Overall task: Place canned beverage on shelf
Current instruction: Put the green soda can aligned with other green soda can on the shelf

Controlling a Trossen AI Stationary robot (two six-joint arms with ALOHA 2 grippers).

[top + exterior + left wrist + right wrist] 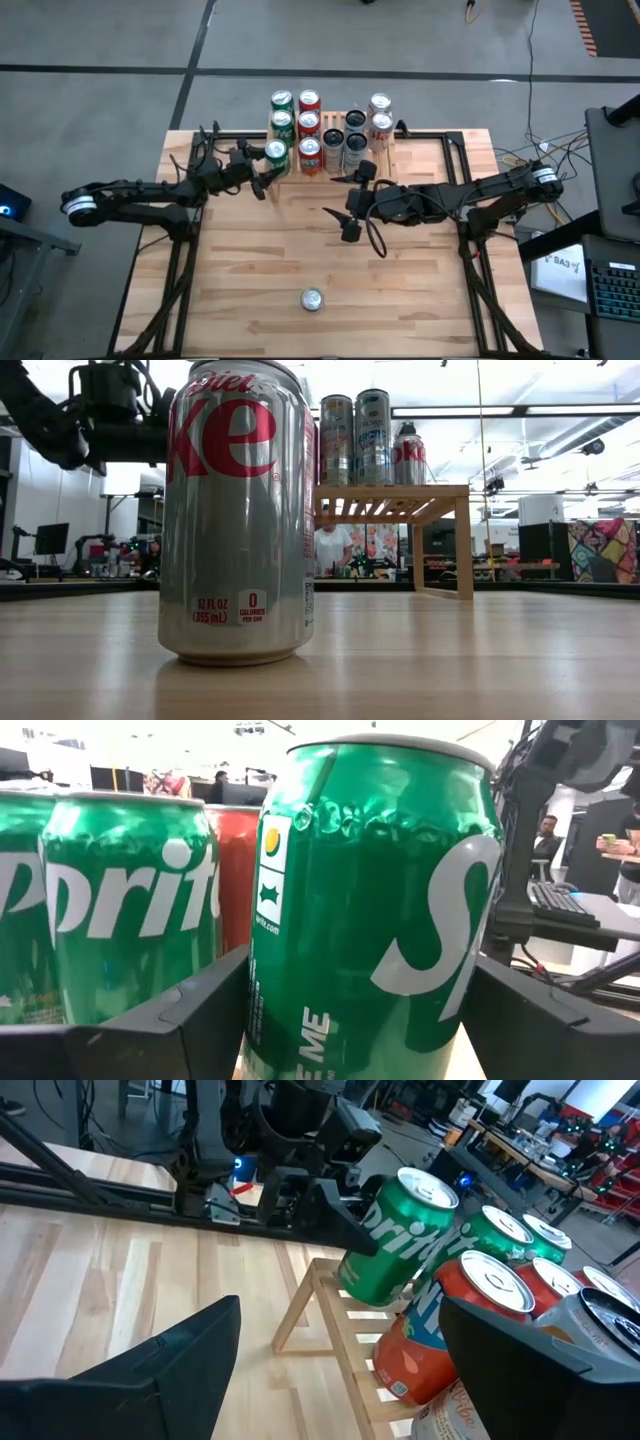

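We look down on a light-wood table w/ two dark arms. The left gripper (268,176) pinches a green Sprite can (276,153) by its side wall, holding it at the near left corner of the shelf (300,180), a low slatted wood rack at the table's far edge. In the right wrist view the can (395,1240) is tilted, its base over the slats; we can't tell if it touches them yet. The left wrist view shows the two fingers (170,1020) pressed against opposite sides of the can, approx mid-height.

The rack already carries other cans (330,130): green, red and silver, packed close, one green can just beside the held one. A lone silver Diet Coke can (312,299) stands well apart, near the table's front edge.

The right gripper (352,205) hovers over mid-table near the shelf, fingers spread, holding nothing.

Handling, our judgement: the can is rigid if full, but thin-walled, smooth and slippery, and dents under hard squeeze. Best grip is mid-body across the width, firm but moderate. It needs to be upright before release; tilted on slats, it could tip into its neighbours.
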